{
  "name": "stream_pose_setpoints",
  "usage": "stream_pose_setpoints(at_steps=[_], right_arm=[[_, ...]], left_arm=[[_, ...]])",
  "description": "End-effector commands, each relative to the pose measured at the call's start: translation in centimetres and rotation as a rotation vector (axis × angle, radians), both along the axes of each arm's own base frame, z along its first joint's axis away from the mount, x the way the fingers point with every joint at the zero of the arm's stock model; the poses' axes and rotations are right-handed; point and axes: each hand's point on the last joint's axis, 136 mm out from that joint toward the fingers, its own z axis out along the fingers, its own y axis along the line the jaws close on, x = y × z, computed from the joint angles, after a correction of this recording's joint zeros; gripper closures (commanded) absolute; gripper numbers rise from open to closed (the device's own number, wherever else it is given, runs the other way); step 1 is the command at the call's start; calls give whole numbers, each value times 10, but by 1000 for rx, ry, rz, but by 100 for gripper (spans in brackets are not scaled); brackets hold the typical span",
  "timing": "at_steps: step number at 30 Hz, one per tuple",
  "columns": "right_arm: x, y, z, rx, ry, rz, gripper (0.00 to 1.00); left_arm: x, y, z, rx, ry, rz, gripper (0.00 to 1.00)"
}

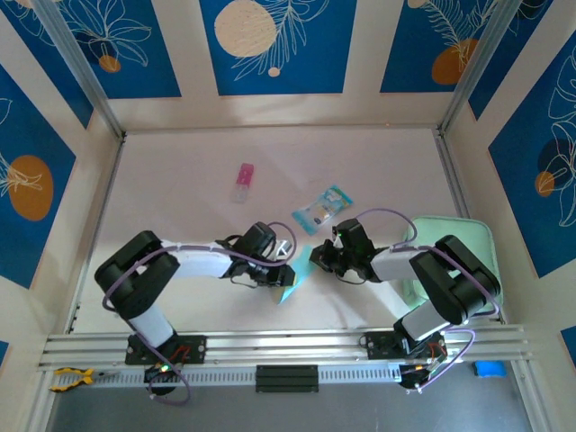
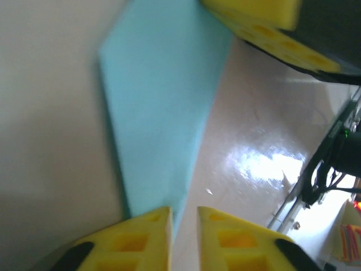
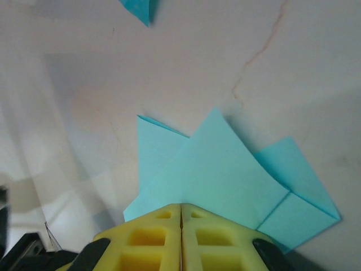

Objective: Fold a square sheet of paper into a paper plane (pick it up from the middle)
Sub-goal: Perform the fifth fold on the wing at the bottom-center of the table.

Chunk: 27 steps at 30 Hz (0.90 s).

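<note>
Now, on pale table [image 1: 180, 198], near front middle: thin light-blue folded sheet of paper [image 1: 290, 292], lying flat. Left gripper [image 2: 184, 213] just slightly parted at its pointed end (a narrow gap visible). Right gripper [image 3: 180, 208] closed tight at opposite edge.

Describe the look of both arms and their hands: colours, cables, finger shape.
The left arm and right arm have white links between bulky black joints, with a thin lilac cable looping alongside each. The left hand and right hand have yellow blocky fingers with moulded square recesses.
</note>
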Motion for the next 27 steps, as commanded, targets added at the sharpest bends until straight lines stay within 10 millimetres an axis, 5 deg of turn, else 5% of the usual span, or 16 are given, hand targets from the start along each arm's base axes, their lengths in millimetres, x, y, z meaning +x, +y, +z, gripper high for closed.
stream_pose_setpoints(at_steps=[1,6,13,27], right_arm=[[-15,-18,-26,-90,74,0,90],[-16,-17,-24,-94,76,15,90],[-20,-22,-26,-104,83,6,90],[-18,-30,-25,-104,80,-3,90]], left_arm=[[-6,-13,27,-6,-70,-87,76],[-3,-27,14,17,-55,-117,75],[-13,3,-24,173,-8,-107,79],[-48,52,-21,214,14,-77,80]])
